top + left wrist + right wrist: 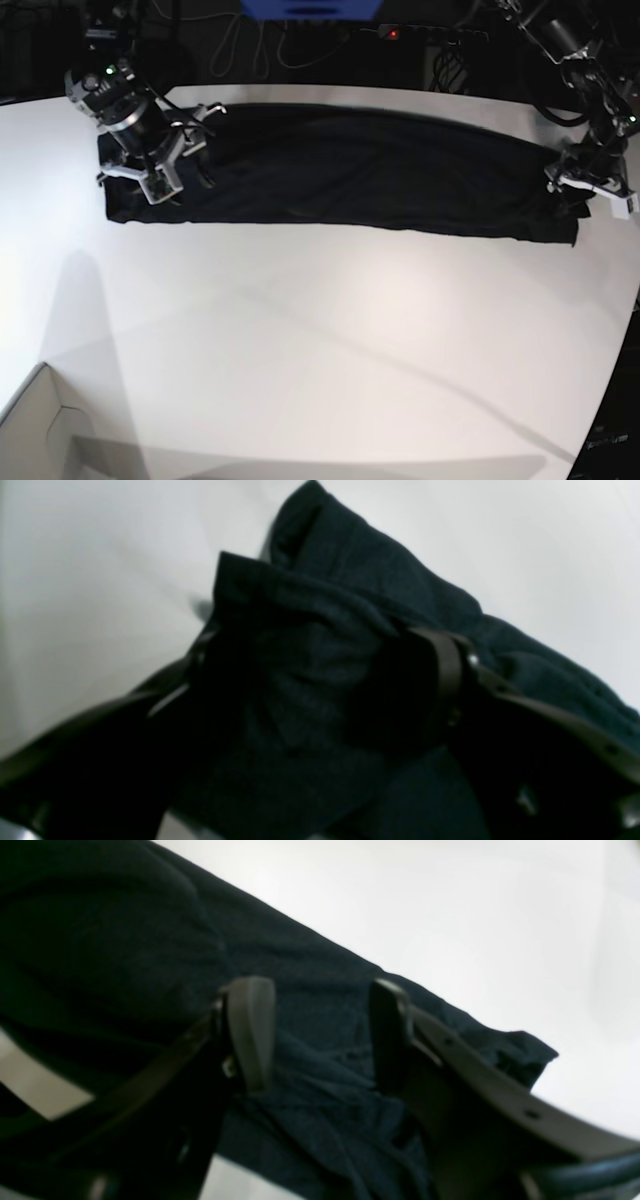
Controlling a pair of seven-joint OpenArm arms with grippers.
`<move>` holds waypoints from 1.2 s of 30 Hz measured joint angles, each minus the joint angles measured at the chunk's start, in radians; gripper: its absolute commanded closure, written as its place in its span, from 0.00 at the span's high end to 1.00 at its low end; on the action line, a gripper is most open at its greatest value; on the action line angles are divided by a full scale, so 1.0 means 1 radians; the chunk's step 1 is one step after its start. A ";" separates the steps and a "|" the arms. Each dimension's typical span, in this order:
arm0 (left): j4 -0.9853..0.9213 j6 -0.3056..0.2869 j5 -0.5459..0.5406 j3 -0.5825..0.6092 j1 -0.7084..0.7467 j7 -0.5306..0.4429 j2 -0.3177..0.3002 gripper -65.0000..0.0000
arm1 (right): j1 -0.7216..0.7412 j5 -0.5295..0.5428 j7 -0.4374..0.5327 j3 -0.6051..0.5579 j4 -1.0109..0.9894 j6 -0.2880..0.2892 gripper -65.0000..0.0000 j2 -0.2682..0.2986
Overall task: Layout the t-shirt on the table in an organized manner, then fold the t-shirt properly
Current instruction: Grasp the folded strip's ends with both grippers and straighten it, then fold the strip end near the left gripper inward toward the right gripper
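The left gripper [320, 680] is still open, closing around a bunched handful of the black, soft-knit t-shirt [350, 580]. Its two dark, flat fingers [447, 680] stand wide apart over the cloth, and the fabric rises between them in a rumpled peak with thick rounded folds. The cloth looks matte and slightly fuzzy, with a fine woven grain. Around it lies the smooth white worktop [100, 580], glossy and unmarked.

The right gripper [320, 1035] stands released, its jaws well apart. One finger carries a pale grey, rounded rubbery pad [250, 1030]; the other is a darker, flatter blade on a strap-like metal link with small holes. Between and beneath them the t-shirt [310, 970] lies in soft creases, ending in a straight hem and a squared corner against the white worktop [450, 915]. Whether the fingertips touch the cloth cannot be told.

From the base view, the t-shirt [370, 170] is a long, dark, flattened band stretched across the far part of the worktop [320, 340], with mostly straight edges. The right gripper [155, 165] sits over its left end, the left gripper [590, 185] at its right end. A pale cardboard box corner [40, 430] shows at the near left.
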 measured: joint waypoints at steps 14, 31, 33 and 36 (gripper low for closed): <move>-0.159 -0.006 -0.030 -0.003 -0.048 -0.121 -0.019 0.01 | 0.008 0.002 0.004 0.159 0.005 0.000 0.47 -0.008; 0.238 0.011 0.024 -0.003 -0.038 0.058 0.005 0.00 | 0.016 0.001 0.002 0.352 0.006 0.001 0.47 -0.041; 0.290 0.011 0.028 0.001 -0.030 0.080 0.032 0.00 | 0.025 0.001 0.004 0.361 0.006 0.000 0.47 -0.053; 0.364 0.011 0.034 0.001 -0.014 0.089 0.068 0.00 | 0.024 0.001 0.003 0.367 0.006 0.000 0.47 -0.056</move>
